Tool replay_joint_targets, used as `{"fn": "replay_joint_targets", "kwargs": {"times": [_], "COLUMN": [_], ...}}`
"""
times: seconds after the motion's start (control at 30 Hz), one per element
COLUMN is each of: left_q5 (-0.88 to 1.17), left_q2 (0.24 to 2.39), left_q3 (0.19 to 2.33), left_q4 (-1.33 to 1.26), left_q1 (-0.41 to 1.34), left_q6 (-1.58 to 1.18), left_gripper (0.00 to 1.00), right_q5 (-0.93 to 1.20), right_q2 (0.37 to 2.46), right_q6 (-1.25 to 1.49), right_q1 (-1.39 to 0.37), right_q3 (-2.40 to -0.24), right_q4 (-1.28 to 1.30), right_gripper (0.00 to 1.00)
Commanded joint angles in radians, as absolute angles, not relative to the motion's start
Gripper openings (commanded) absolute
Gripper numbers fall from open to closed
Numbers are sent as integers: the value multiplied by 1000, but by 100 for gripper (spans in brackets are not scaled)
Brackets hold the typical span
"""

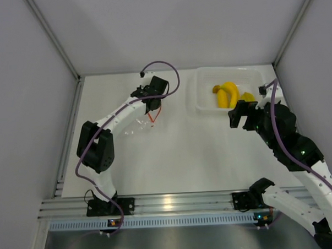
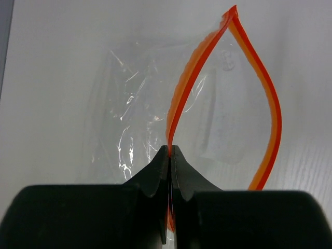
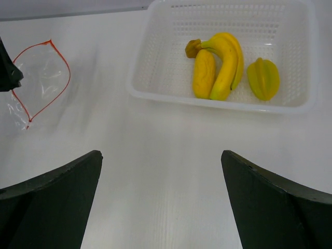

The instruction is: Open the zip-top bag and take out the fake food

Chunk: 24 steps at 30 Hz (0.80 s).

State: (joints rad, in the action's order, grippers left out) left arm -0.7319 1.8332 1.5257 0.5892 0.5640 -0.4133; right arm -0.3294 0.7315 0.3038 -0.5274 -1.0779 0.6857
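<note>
You have the left end effector (image 2: 170, 150) pinched on one lip of the zip-top bag (image 2: 140, 104), its mouth gaping and empty above the worktop (image 3: 171, 135), while the right end effector (image 3: 161, 153) hangs wide near the tray (image 3: 155, 57) holding the banana bunch (image 3: 220, 62) and ridged fruit (image 3: 263, 78), so I judge only letting go remains.

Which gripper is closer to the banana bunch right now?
Right. The right gripper hovers open just outside the basket holding the banana bunch; the left gripper is across the table, shut on the zip-top bag.
</note>
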Motion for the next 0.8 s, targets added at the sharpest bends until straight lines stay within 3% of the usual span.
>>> {"fn": "replay_joint_targets", "kwargs": {"times": [0.0,0.03,0.07,0.1,0.17,0.23,0.33,0.37,0.77], "left_q5": [-669,-648,-602,-586,-548,-540,-519,-514,-592], "left_q2": [1871,1881,1890,1897,1901,1881,1807,1781,1202], "left_q3": [1608,1614,1626,1631,1644,1644,1629,1621,1257], "left_q4": [584,584,584,586,586,586,586,587,603], "left_q1": [561,561,563,563,563,564,563,563,561], "left_q6": [-402,-408,-425,-433,-443,-451,-459,-465,-532], "left_gripper": [12,17,36,48,60,67,86,98,98], "right_q5": [-377,-379,-382,-383,-388,-388,-402,-414,-508], "right_q2": [710,704,703,696,695,707,713,712,650], "right_q6": [278,278,278,279,281,281,287,291,307], "right_q1": [-528,-528,-526,-528,-528,-528,-528,-528,-528], "right_q3": [-1091,-1089,-1085,-1080,-1071,-1069,-1063,-1062,-1065], "right_q4": [739,741,742,744,744,753,755,753,772], "right_gripper": [99,99,99,99,99,100,99,99,99]}}
